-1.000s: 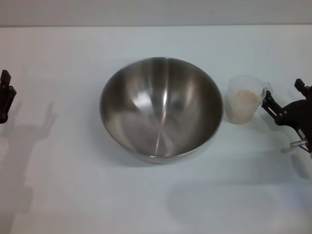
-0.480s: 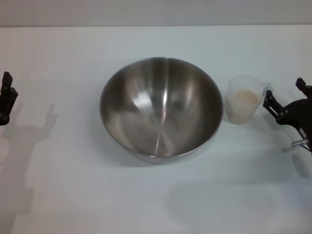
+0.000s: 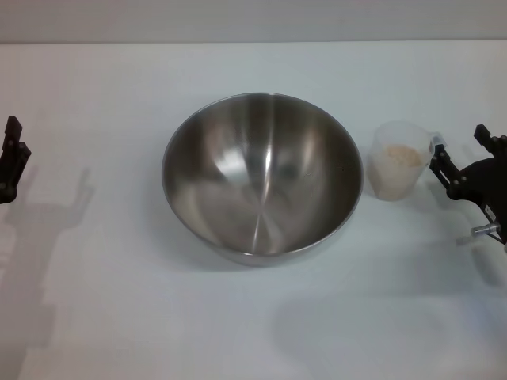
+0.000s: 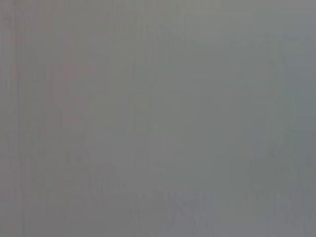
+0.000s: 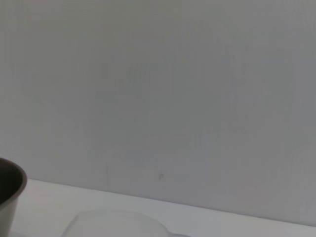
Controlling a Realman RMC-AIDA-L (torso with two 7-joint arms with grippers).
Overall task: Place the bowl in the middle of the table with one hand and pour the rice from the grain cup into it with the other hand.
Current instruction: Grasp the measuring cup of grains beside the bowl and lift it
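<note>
At mid-table: bowl, upright, nothing inside | toward the right edge: cup just beside the bowl, holding rice | right gripper at the right edge, fingers spread either side of the cup's handle, not clamped | left gripper at the left edge, grip unreadable

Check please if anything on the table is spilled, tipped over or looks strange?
Nothing stands out. The bowl sits upright and empty mid-table, the cup stands upright beside it with its rice inside, and no grains lie on the table.
</note>
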